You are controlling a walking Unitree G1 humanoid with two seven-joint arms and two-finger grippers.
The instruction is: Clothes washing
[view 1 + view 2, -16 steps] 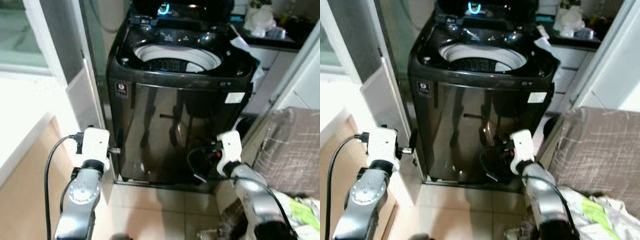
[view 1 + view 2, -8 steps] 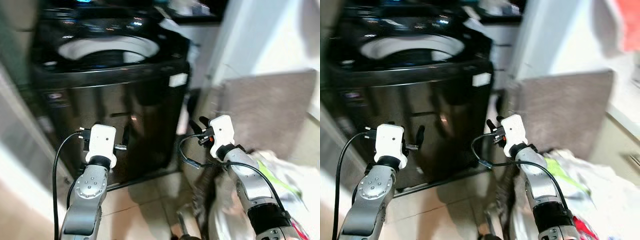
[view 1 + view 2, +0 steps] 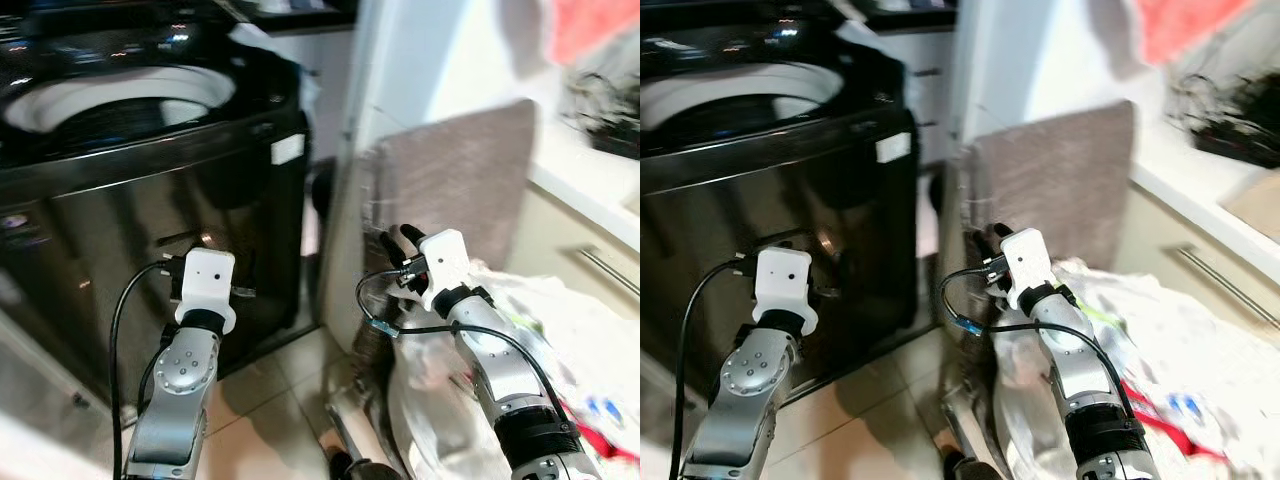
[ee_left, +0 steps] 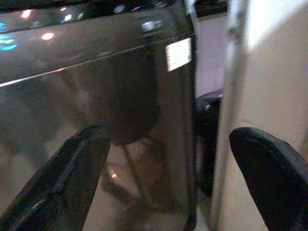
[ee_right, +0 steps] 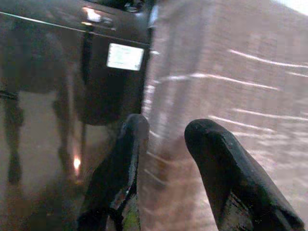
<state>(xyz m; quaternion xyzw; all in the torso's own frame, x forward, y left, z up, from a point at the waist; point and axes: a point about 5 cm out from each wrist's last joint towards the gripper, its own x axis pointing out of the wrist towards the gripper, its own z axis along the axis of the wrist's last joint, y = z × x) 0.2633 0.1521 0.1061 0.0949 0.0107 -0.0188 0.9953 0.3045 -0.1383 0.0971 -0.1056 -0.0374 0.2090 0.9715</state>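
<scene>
Your view has swung right since a second ago: washing machine [image 3: 150, 150] slides left, laundry pile [image 3: 1160, 330] arrives. Left gripper [image 4: 178, 178] spread wide; right gripper [image 5: 166, 173] slightly parted, both empty. Pickup likely next.

Head stereo pair looks forward and down from up high, so both eyes share the same scene: the black washing machine [image 3: 150, 180] on the robot's left, the brown fabric panel [image 3: 450, 190] ahead and both arms low in frame, a bit blurry. The left wrist cam sits close to the washer's glossy front, looking along its two fingers [image 4: 72, 168] at the white label [image 4: 178, 54]. The right wrist cam looks past its own fingers [image 5: 120, 168] at that same label [image 5: 125, 57] and the panel's edge.
</scene>
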